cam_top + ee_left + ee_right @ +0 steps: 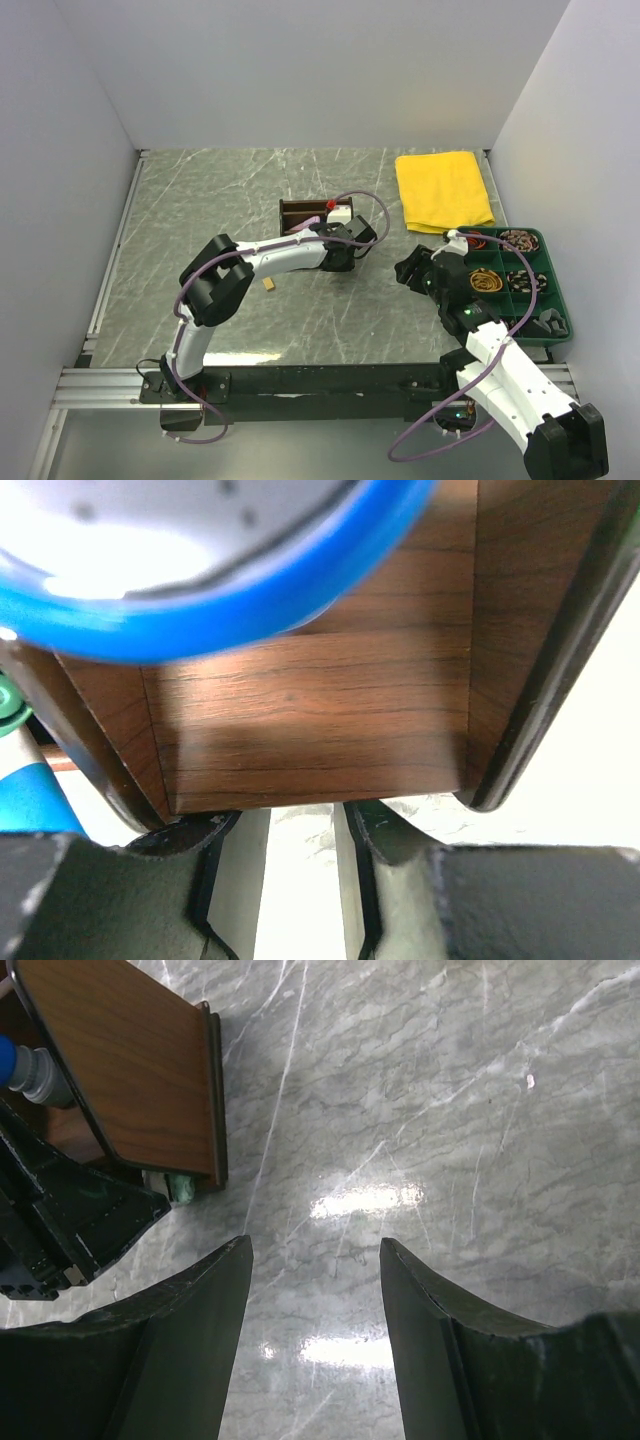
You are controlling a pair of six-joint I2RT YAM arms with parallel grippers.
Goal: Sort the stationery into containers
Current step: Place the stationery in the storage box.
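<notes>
The dark brown wooden organiser (297,213) stands mid-table. My left gripper (350,243) is right at its near right corner. In the left wrist view the organiser's wood wall (310,710) fills the frame, and the left gripper (290,830) is open with a narrow gap and nothing in it. A blurred blue-rimmed white item (200,570) hangs very close above, with a blue pen (25,800) at the left edge. A tan eraser (269,285) lies loose on the table. My right gripper (315,1260) is open over bare marble, between the organiser (130,1070) and the green tray (520,282).
A folded yellow cloth (443,190) lies at the back right. The green tray holds coiled bands and sits at the right table edge. A green eraser (181,1188) peeks out beside the organiser's corner. White walls close in the table on three sides.
</notes>
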